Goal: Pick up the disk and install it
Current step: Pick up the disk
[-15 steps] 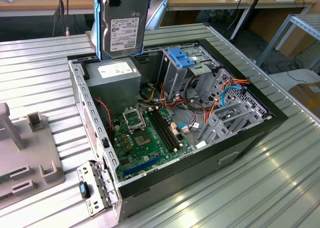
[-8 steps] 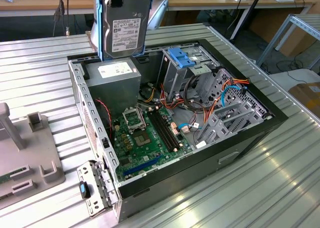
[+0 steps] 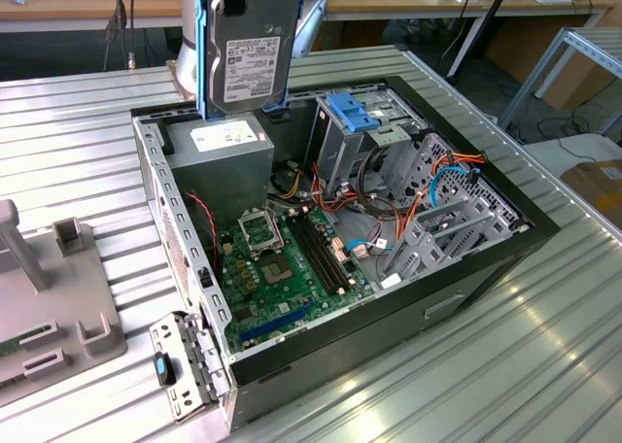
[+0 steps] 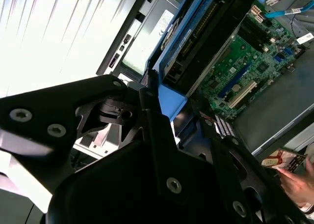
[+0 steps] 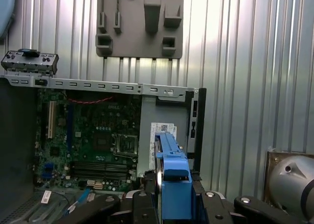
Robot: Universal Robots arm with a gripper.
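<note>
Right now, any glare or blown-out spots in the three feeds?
Second wrist view: the ribbed tabletop is blown out to white. First wrist view: glare streaks run along the tabletop, and the motherboard sits dimmer inside the case. Exterior view: mild sheen on the tabletop; the disk is evenly lit.

Exterior high oblique; wrist views downward, seemingly close; share motherboard [image 3: 287, 273].
</note>
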